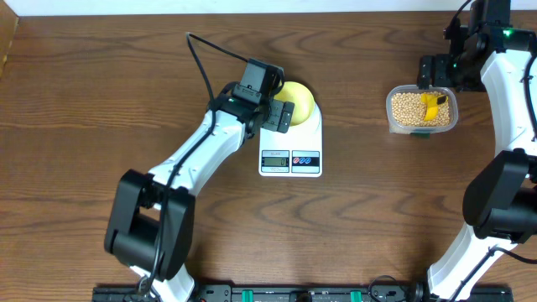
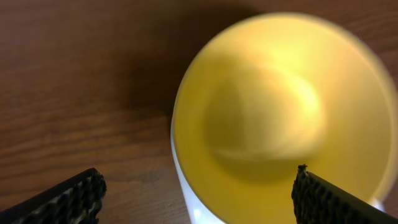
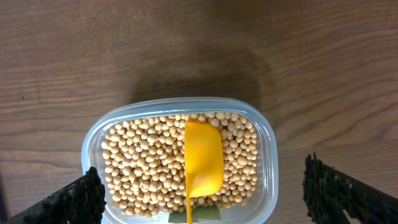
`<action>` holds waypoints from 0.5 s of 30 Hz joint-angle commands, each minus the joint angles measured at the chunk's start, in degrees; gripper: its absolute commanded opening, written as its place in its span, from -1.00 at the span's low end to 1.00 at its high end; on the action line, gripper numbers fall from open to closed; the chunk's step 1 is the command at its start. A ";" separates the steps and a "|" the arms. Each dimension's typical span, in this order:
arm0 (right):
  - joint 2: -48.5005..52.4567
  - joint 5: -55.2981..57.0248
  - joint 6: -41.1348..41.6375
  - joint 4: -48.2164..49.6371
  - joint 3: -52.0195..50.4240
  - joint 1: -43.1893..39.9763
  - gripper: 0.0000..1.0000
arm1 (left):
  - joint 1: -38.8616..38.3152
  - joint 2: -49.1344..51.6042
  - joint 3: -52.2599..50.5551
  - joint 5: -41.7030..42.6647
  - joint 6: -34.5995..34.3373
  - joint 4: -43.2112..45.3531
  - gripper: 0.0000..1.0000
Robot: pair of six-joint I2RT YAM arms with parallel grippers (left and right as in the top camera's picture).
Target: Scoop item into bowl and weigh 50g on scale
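Scale (image 1: pixel 304 138) at table centre. The empty bowl (image 2: pixel 273 118) sits on its 12 o'clock end, with the left gripper (image 2: pixel 199 186) above it, fingers apart. At 2 o'clock, beans (image 3: pixel 143 168) fill the tub (image 3: pixel 268 155), scoop (image 3: pixel 204 158) lying on top. Right gripper (image 3: pixel 202 177) hovers spread, empty. Scooping not begun, judging by the bowl. Next: clamp the scoop handle.

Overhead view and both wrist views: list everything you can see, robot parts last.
scale: one, white, middle of the table.
bowl: one, yellow-green, on the back part of the scale, no beans seen in it.
tub: one, clear plastic, on the table far to the scale's right.
beans: many, beige, in the tub.
scoop: one, yellow, lying on the beans in the tub.
table: one, brown wood, under everything.
left arm: one, white and black, reaching to the bowl, jaws open.
right arm: one, white and black, above the tub, jaws open.
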 commanded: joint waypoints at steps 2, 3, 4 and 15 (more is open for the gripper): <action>0.50 0.09 -0.11 -0.02 0.79 -0.33 0.98 | -0.20 0.31 0.68 -0.63 -1.68 0.11 0.96; 0.50 0.09 -0.11 -0.04 0.79 -0.33 0.99 | -0.31 0.31 0.68 -0.57 -2.32 0.09 0.96; 0.50 0.09 -0.11 -0.02 0.79 -0.33 0.98 | -0.37 0.31 0.68 -0.44 -3.19 0.07 0.96; 0.50 0.09 -0.13 -0.02 0.79 -0.33 0.99 | -3.58 0.31 0.68 2.99 -4.76 -2.78 0.96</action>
